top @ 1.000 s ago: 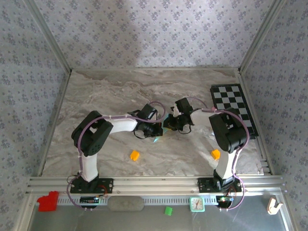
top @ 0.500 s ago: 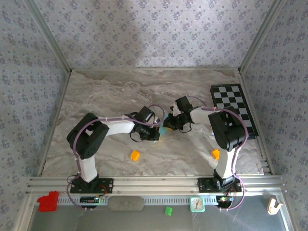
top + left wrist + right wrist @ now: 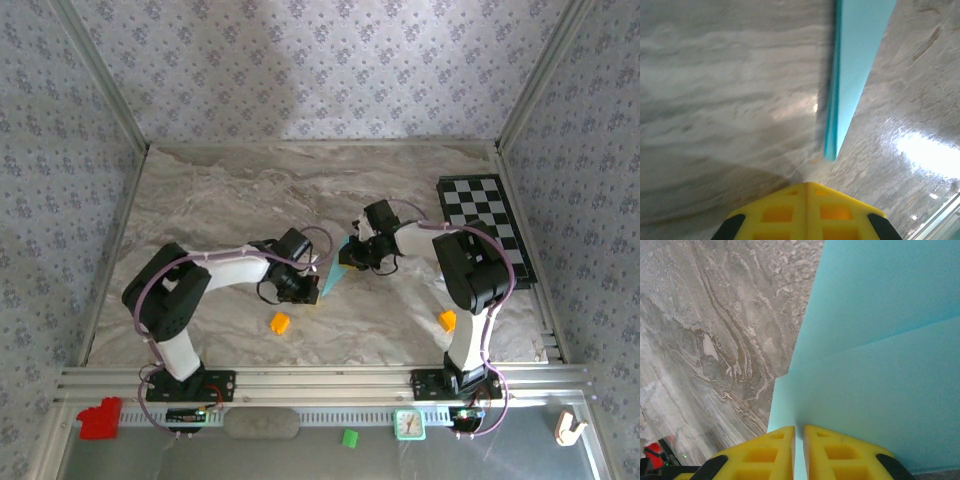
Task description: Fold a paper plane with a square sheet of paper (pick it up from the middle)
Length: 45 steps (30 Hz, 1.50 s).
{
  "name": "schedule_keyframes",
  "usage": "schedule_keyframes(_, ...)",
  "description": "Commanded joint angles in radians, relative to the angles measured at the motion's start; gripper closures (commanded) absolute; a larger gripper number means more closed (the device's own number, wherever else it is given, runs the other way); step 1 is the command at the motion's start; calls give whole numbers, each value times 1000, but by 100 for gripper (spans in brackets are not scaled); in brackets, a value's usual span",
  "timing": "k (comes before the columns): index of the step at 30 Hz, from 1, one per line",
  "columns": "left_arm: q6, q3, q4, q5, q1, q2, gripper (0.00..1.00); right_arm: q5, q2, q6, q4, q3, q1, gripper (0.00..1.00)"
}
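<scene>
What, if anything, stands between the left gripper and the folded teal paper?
Nothing visible. Only bare marble table lies between the shut left gripper and the pointed end of the folded teal paper. The right gripper rests on its wider part; the nearest orange cube sits aside, nearer the bases.

High rear overview of table (image 3: 220, 190); wrist cameras close, downward, both on paper (image 3: 860, 50)
</scene>
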Motion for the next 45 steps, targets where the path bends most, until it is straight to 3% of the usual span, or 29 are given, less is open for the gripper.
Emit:
schedule_keyframes(1,-12,10,-72,-57,25,-102,98,53,-2,-103,-96,10,46,83)
schedule_keyframes(4,-51,23,-94,-151,51,-183,92,23,-58,-145,-132,51,78,82)
schedule_keyframes(9,-109,24,-137,-301,109,-334,69,92,-185,-133,-205,86,83,74)
schedule_keyframes(16,-140,49,-231,-494,197,-493,30,339,-329,-80,-315,105,116,56)
schedule_keyframes(25,-82,11,-185,-553,279,-616,2,714,-252,167,-511,225,245,31)
schedule_keyframes(32,-77,-13,-163,-508,318,-617,0,778,-92,312,-564,331,324,28)
schedule_keyframes(38,-77,-30,-156,-477,333,-609,0,800,-10,407,-529,343,360,33)
schedule_keyframes(45,-72,-31,-157,-460,339,-587,0,856,42,454,-633,395,375,42)
